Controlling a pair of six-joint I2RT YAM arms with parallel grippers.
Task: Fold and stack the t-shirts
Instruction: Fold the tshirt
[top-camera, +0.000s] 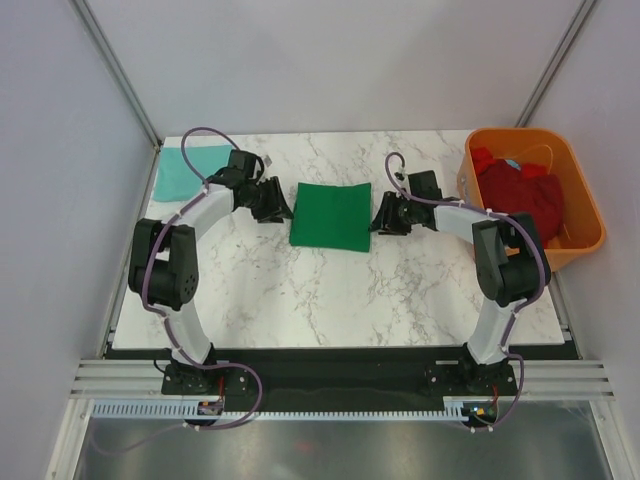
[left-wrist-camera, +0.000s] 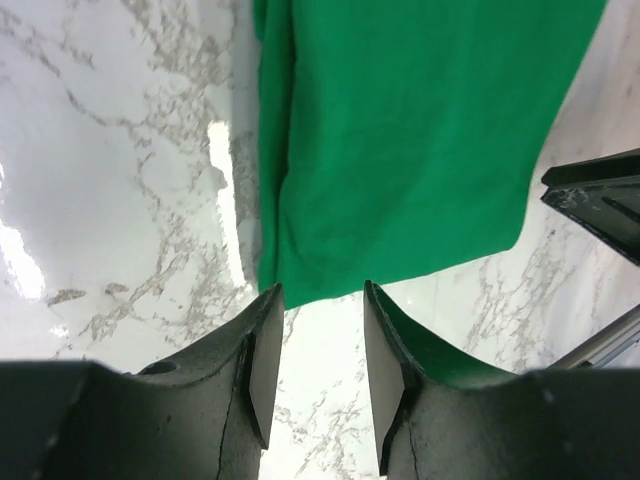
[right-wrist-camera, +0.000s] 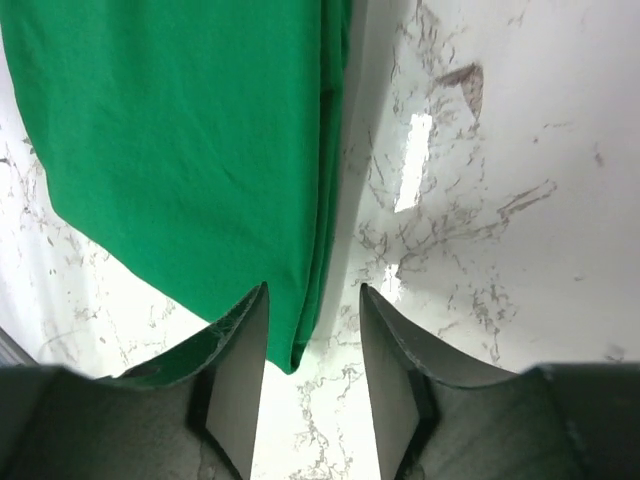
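Note:
A green t-shirt (top-camera: 331, 214) lies folded into a flat rectangle at the middle of the marble table (top-camera: 330, 290). My left gripper (top-camera: 281, 208) sits just off its left edge, open, with bare table between its fingers and the green t-shirt (left-wrist-camera: 400, 140) just ahead. My right gripper (top-camera: 379, 220) is at the right edge, open; a folded corner of the green t-shirt (right-wrist-camera: 190, 150) pokes between its fingers, which do not pinch it. A pale teal t-shirt (top-camera: 185, 170) lies folded at the table's back left. Dark red t-shirts (top-camera: 522, 195) are heaped in the tub.
An orange plastic tub (top-camera: 583, 210) stands at the table's back right corner. Grey walls close in on both sides. The right gripper's tip (left-wrist-camera: 600, 195) shows at the edge of the left wrist view.

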